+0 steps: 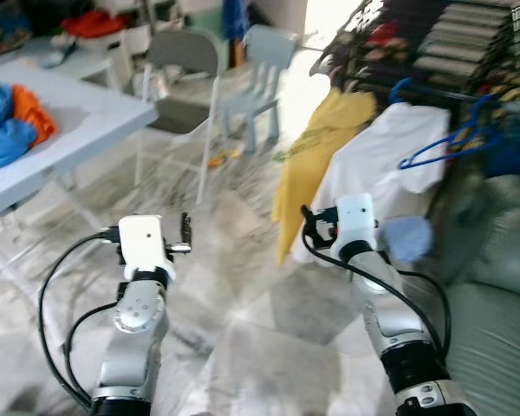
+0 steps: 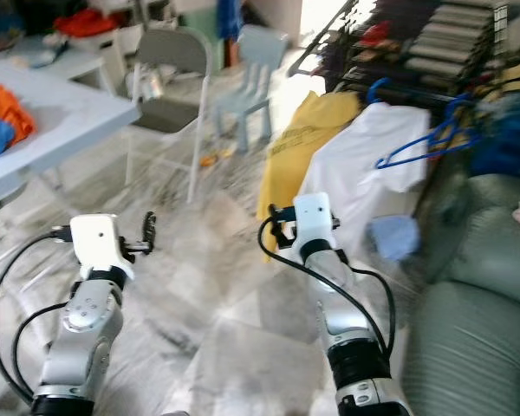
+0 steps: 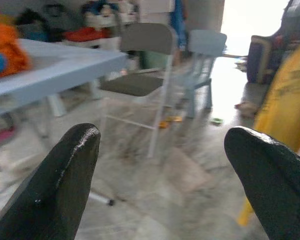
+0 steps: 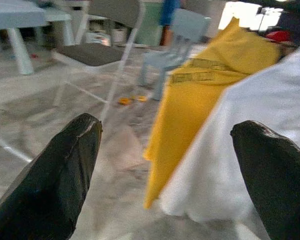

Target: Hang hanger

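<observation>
Nearest the head camera are the two silver forearms, raised over the marble floor (image 1: 243, 321), each with its claw released and grasping nothing: the left claw (image 3: 162, 175) faces the folding chair (image 1: 180, 82) and the pale counter (image 1: 69, 130), while the right claw (image 4: 167, 175) faces the yellow garment (image 1: 316, 156) and the white garment (image 1: 377, 169) draped from the rack (image 1: 433, 52). The blue hanger (image 1: 451, 139) hangs at the rack's edge, just over the white garment, well apart from both claws. The views are smeared, which suggests the robot is moving, so a reach judged from here could land off target. The thin hanger may slip between the long fingers, or the right claw may catch the loose white cloth instead. Pulling then could drag clothes off the rack.
</observation>
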Available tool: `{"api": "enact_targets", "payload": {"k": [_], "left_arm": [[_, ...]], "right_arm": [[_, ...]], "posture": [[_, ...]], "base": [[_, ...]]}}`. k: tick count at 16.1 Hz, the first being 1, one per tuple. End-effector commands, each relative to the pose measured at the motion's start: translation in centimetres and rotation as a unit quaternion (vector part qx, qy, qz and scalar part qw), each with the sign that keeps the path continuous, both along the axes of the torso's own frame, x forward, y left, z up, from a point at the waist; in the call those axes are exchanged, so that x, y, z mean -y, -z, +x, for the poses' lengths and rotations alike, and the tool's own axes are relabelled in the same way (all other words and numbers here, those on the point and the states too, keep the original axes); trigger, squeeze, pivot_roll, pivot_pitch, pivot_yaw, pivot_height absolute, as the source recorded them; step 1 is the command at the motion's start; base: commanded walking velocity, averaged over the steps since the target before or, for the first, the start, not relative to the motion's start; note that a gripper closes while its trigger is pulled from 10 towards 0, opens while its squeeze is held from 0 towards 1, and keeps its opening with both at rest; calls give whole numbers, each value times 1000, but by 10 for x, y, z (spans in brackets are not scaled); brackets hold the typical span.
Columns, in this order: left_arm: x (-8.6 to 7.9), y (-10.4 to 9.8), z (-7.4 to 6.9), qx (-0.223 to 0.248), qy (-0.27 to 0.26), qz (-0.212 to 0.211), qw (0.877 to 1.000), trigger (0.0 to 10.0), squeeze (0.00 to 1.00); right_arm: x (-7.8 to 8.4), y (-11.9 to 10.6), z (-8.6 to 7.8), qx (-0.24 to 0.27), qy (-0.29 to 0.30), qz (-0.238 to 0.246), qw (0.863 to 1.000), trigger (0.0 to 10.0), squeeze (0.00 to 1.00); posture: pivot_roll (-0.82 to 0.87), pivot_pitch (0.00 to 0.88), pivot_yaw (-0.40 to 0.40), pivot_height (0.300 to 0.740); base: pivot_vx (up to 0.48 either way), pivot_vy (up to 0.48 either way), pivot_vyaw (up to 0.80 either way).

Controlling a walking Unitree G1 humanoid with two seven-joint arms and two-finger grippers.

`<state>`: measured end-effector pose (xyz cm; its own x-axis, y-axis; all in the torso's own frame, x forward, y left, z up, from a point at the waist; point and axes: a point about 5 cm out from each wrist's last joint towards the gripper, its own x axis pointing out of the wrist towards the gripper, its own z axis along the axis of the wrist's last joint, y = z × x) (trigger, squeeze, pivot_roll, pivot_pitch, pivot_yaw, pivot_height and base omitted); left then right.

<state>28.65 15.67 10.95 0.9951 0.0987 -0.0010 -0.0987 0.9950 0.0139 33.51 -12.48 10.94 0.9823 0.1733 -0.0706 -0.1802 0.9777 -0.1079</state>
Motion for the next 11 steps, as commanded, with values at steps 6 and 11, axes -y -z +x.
{"api": "enact_targets", "payload": {"k": [6,11], "left_arm": [[4,-2,0,2,6,3,1000,10000,0],[-11,0,-8,-3,0,17,1000,10000,0]], "right_arm": [[2,-16,2,39,2,40,998,10000,0],[3,-10,-1,36,9,40,999,10000,0]], "posture": [[-24,0,24,740],[-9,0,41,740]], "base": [[0,0,497],[0,0,640]]}}
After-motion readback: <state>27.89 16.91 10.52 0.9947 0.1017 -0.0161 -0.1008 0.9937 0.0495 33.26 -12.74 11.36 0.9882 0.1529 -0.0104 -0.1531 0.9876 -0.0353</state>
